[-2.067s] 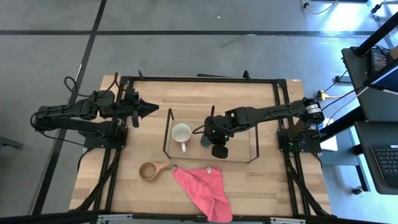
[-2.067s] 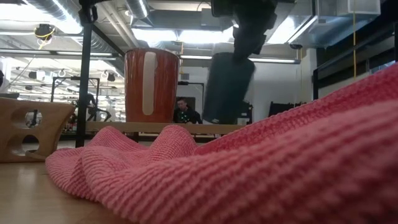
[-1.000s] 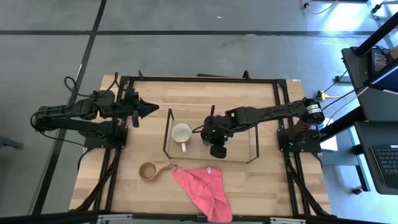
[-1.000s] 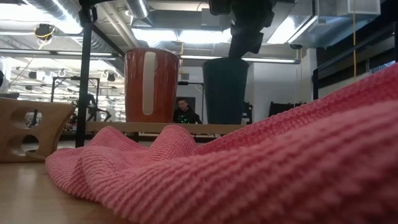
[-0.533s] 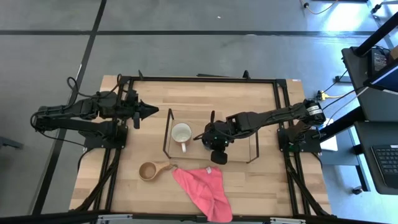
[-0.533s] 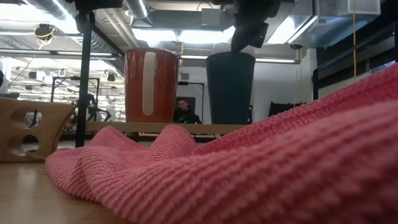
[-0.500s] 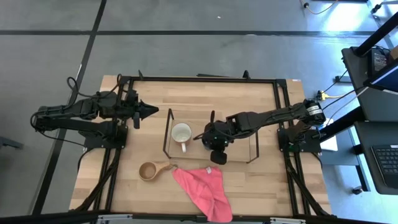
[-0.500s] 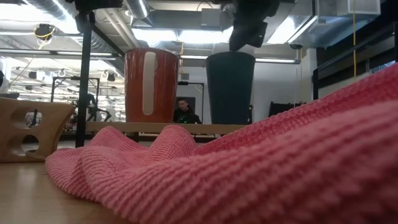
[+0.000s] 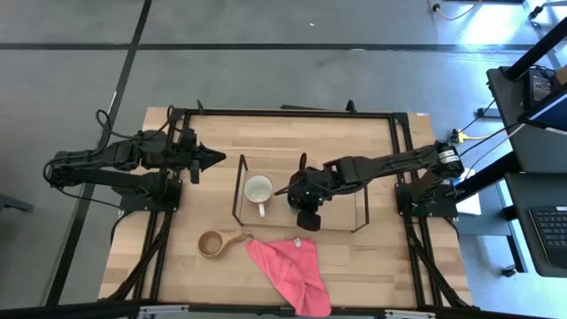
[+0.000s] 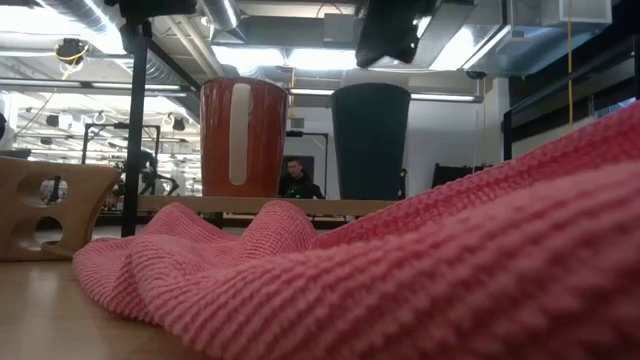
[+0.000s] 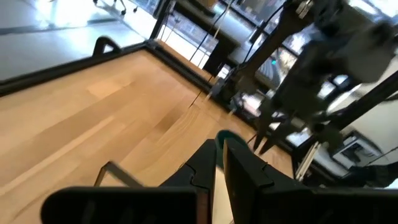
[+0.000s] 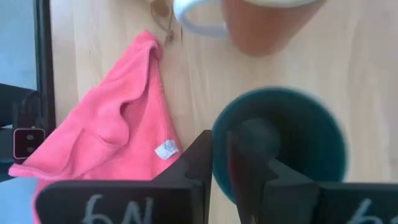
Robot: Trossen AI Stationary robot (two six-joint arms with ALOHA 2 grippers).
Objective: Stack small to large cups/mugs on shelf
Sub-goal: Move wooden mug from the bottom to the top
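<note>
The right gripper (image 12: 221, 163), fingers nearly together and empty, hangs above the green cup (image 10: 371, 140) on the shelf (image 9: 359, 213). Dropping again, it could tip that cup against the red mug (image 10: 244, 136).

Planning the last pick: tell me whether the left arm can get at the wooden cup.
Probably yes. The wooden cup stands outside the shelf, on the left end effector's side, with nothing over it; the pink cloth lies beside it.
</note>
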